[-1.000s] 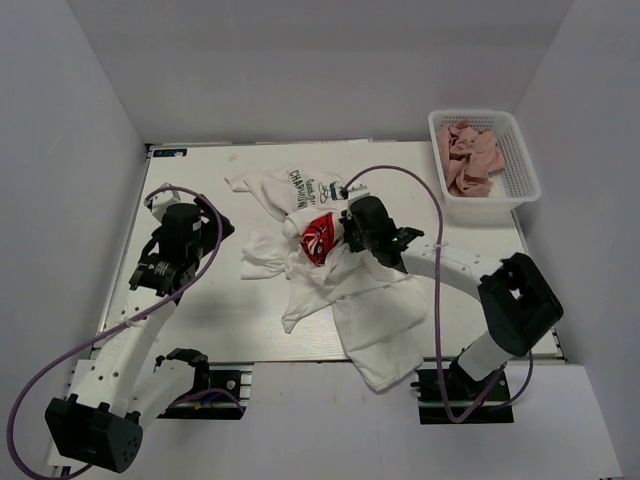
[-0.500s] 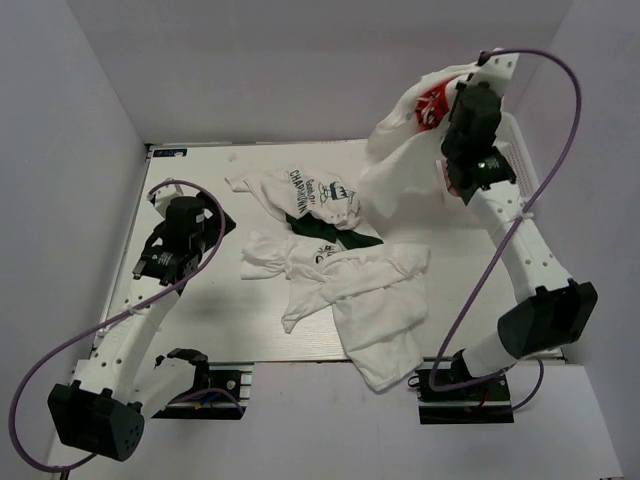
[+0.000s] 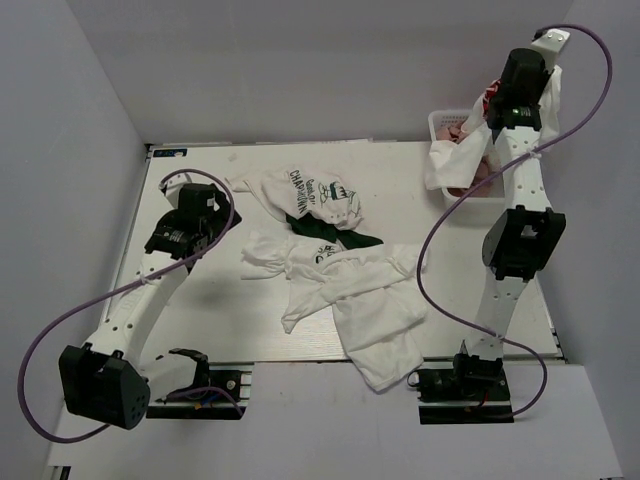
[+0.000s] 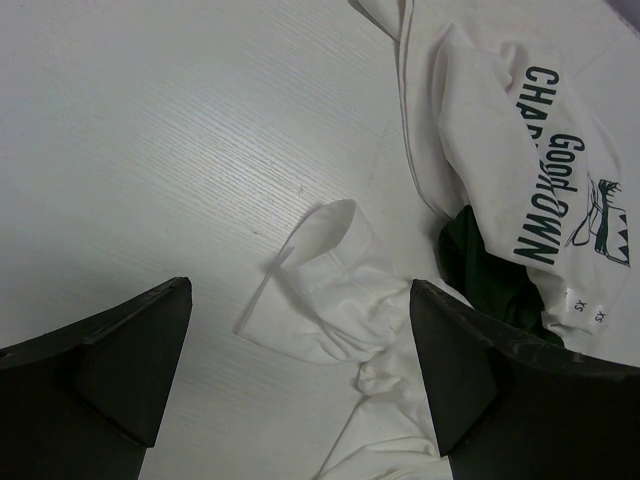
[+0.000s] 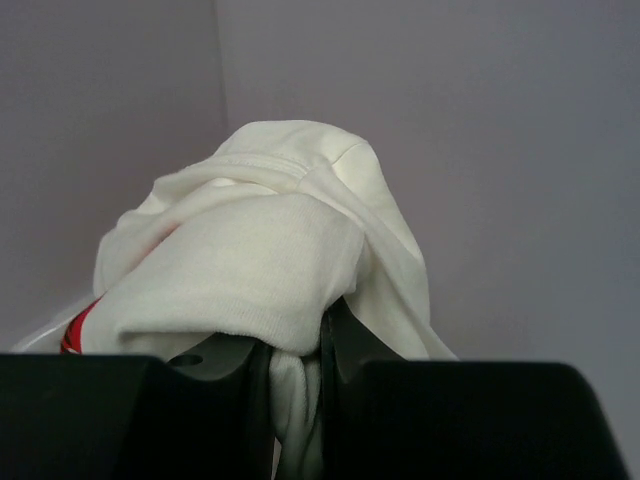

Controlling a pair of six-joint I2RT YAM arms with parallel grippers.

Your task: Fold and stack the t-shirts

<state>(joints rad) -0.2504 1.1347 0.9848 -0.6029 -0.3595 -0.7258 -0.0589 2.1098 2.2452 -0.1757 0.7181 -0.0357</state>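
White red-print t-shirt (image 3: pixel 447 165) hanging bunched from right gripper (image 3: pixel 494 98), lifted high above white basket (image 3: pixel 470 200); jaws pinching fabric fold. Judging by layout, task barely starting, nothing folded or stacked. Charlie Brown shirt (image 3: pixel 310 190), dark green shirt (image 3: pixel 332 231) and crumpled white shirts (image 3: pixel 370 300) lying overlapped on table (image 3: pixel 200 300). Left gripper (image 3: pixel 203 208) hovering spread wide over loose white sleeve (image 4: pixel 320 290), carrying nothing. Pink cloth (image 3: pixel 456 129) partly filling basket. Tangled heap likely hindering single-shirt picks.
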